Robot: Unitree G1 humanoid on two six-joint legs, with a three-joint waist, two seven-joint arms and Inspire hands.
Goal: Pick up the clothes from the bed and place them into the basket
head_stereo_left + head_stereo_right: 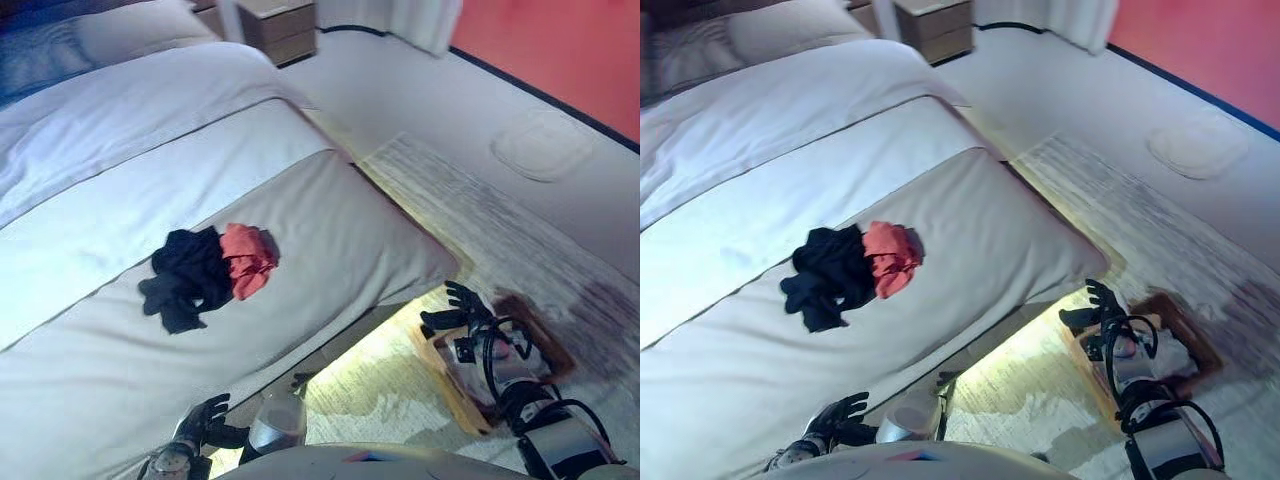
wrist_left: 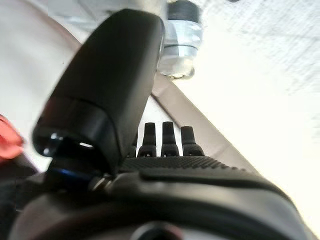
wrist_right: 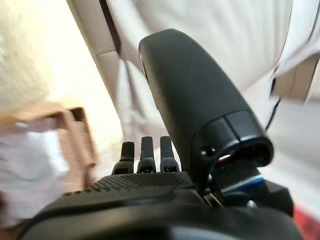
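Observation:
A black garment (image 1: 188, 278) and a red garment (image 1: 247, 258) lie bunched together on the grey blanket across the foot of the bed (image 1: 330, 240). A brown basket (image 1: 545, 345) with a white lining stands on the floor to the right of the bed. My right hand (image 1: 458, 308) hangs open and empty beside the basket, near the bed's corner; its straight fingers (image 3: 142, 150) show in the right wrist view. My left hand (image 1: 205, 420) is low at the bed's near edge, open and empty, with its fingers (image 2: 169, 135) straight.
A wooden nightstand (image 1: 280, 25) stands at the bed's head. A pale rug (image 1: 480, 210) lies on the floor beside the bed. A round white loop of cable sits on the floor near the red wall.

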